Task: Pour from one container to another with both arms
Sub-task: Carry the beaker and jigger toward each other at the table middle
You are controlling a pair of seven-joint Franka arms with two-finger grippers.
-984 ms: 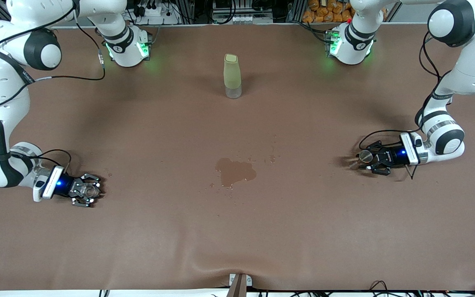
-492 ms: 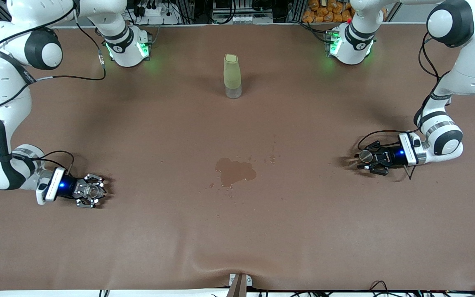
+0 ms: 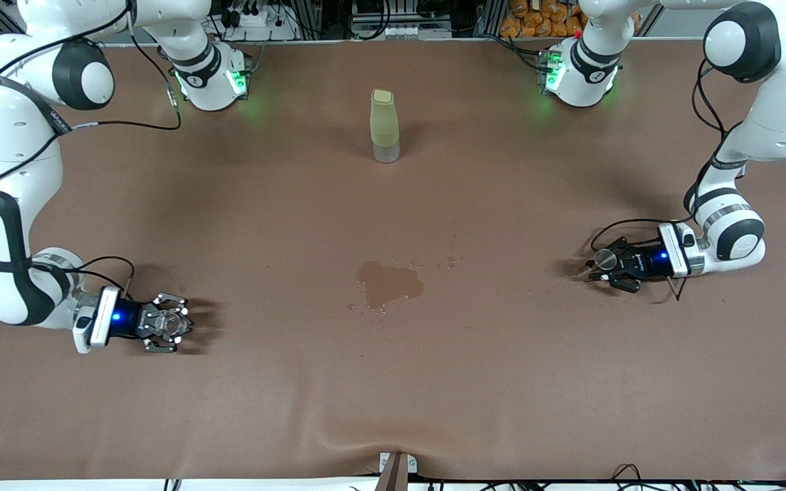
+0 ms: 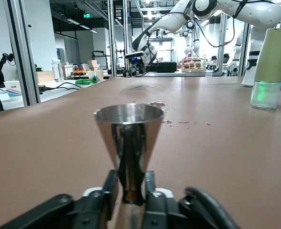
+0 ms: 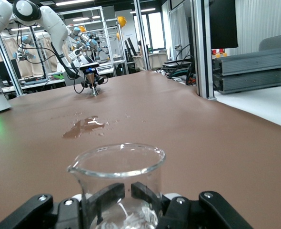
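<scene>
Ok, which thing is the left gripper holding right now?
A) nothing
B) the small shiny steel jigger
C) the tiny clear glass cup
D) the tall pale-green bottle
A: the left wrist view shows the left gripper still closing around the waist of the small shiny steel hourglass jigger, not yet held, while the tiny clear glass cup sits in the right gripper.
</scene>
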